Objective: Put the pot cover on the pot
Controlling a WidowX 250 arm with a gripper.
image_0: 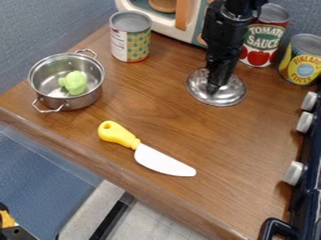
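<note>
Camera view: green toy (pixel 74 83) inside metal pot (pixel 78 101).

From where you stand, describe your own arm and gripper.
My arm is black, built of blocky, angular parts. The gripper is black too, and narrower towards its tip. I can't make out any cables or markings on either.
</note>
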